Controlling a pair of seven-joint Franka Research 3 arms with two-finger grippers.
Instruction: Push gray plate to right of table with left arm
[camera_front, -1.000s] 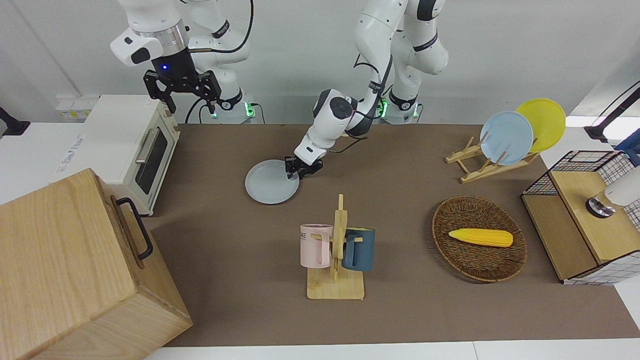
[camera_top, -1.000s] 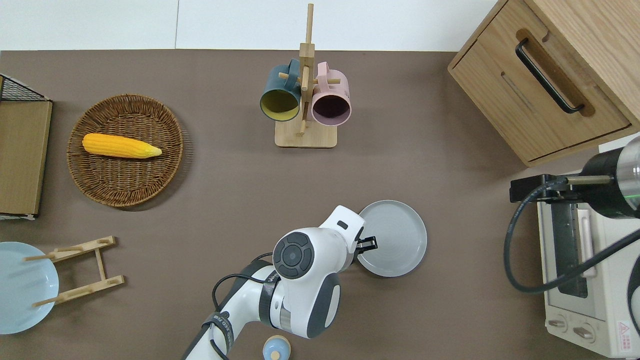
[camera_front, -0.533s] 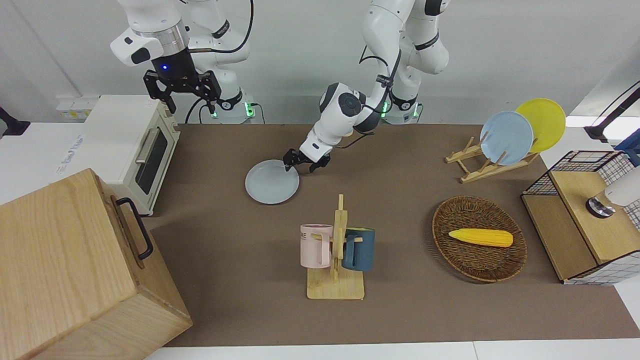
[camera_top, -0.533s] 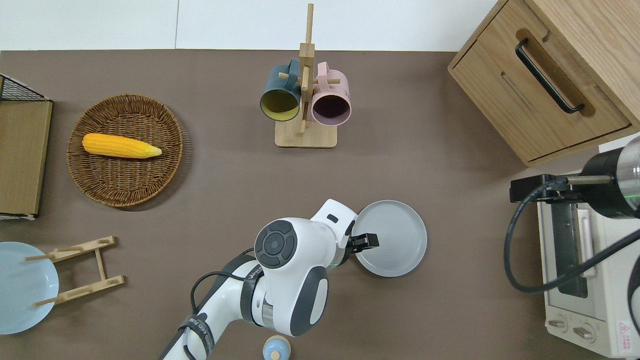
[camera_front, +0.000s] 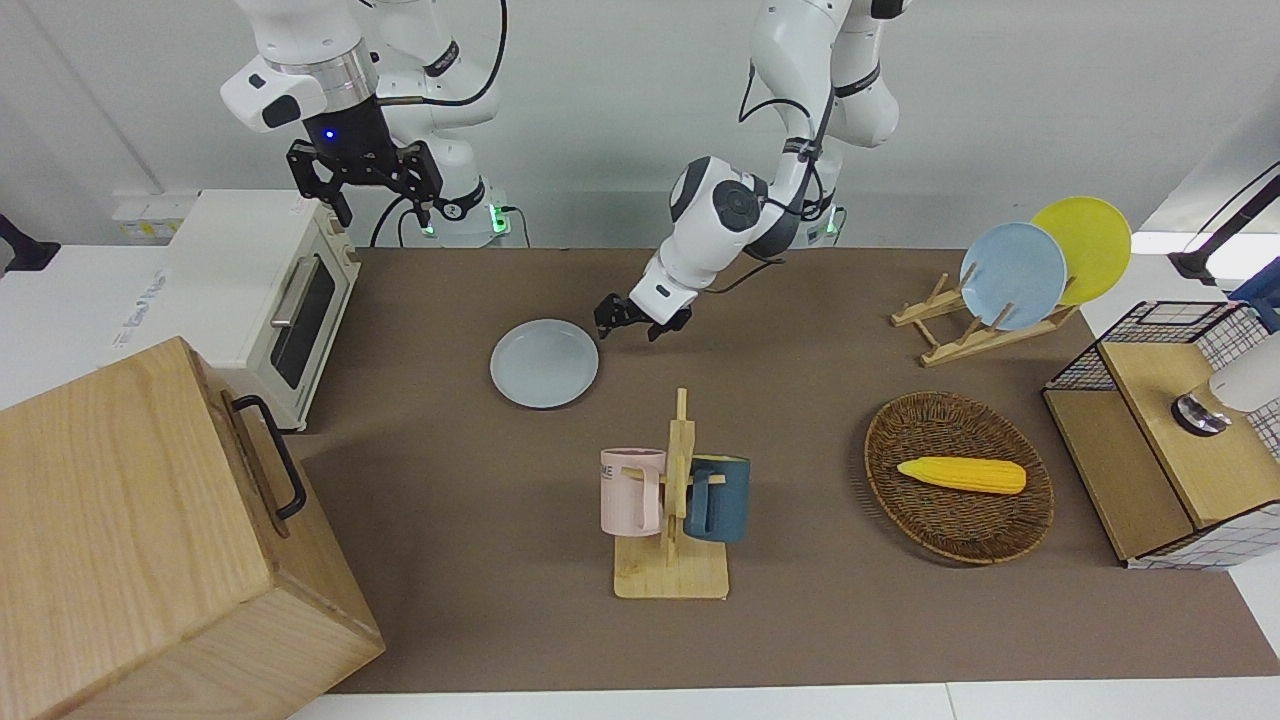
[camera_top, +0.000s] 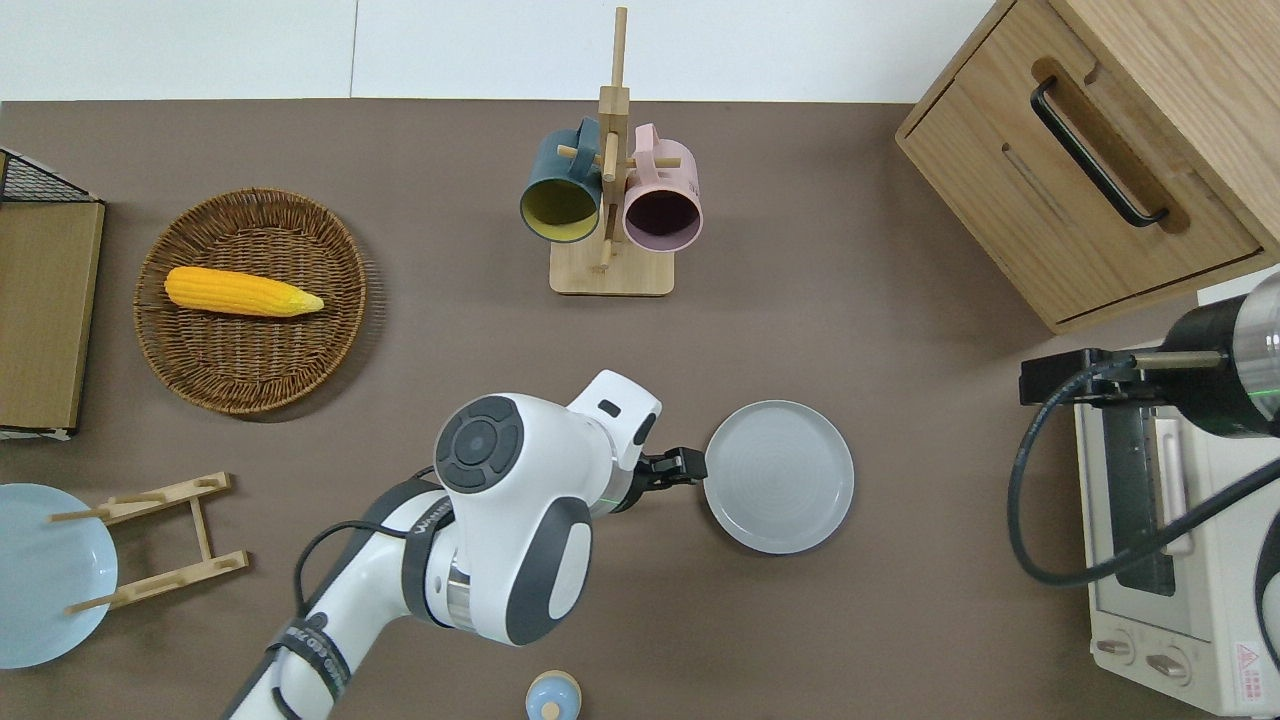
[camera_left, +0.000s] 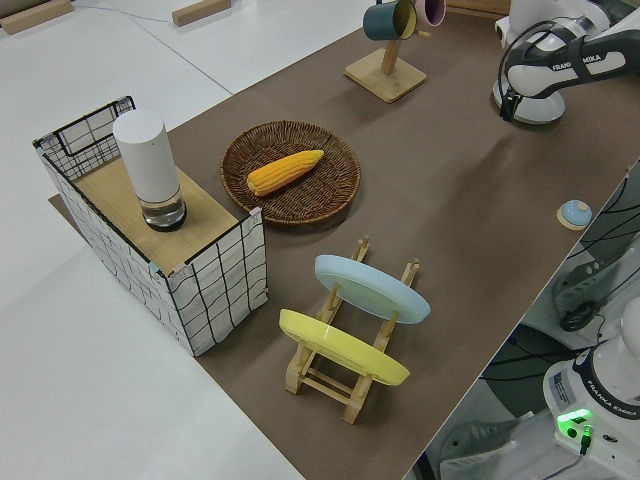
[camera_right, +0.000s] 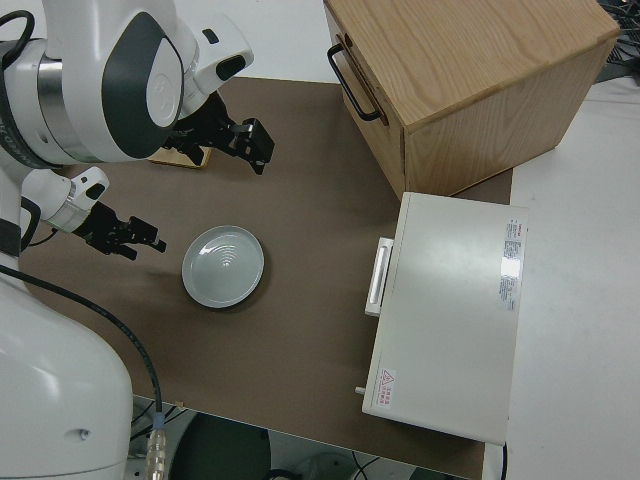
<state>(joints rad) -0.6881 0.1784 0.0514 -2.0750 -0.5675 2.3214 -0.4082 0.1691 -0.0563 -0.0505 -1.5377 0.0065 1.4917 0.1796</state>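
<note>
The gray plate (camera_front: 544, 363) lies flat on the brown table (camera_front: 800, 620), between the mug stand and the robots, toward the right arm's end; it also shows in the overhead view (camera_top: 779, 477) and the right side view (camera_right: 223, 266). My left gripper (camera_front: 630, 322) is open and empty. In the overhead view my left gripper (camera_top: 682, 465) is over bare table, just clear of the plate's rim on the side toward the left arm's end. My right gripper (camera_front: 378, 205) is open, and that arm is parked.
A white toaster oven (camera_front: 260, 300) and a wooden cabinet (camera_front: 150, 540) stand at the right arm's end. A mug stand (camera_front: 672, 500) holds two mugs. A basket with corn (camera_front: 958, 478), a plate rack (camera_front: 1010, 275) and a wire box (camera_front: 1170, 430) stand at the left arm's end.
My left gripper has come off the gray plate's rim and moved toward the left arm's end of the table. The plate has stayed where it was. The right arm has not moved.
</note>
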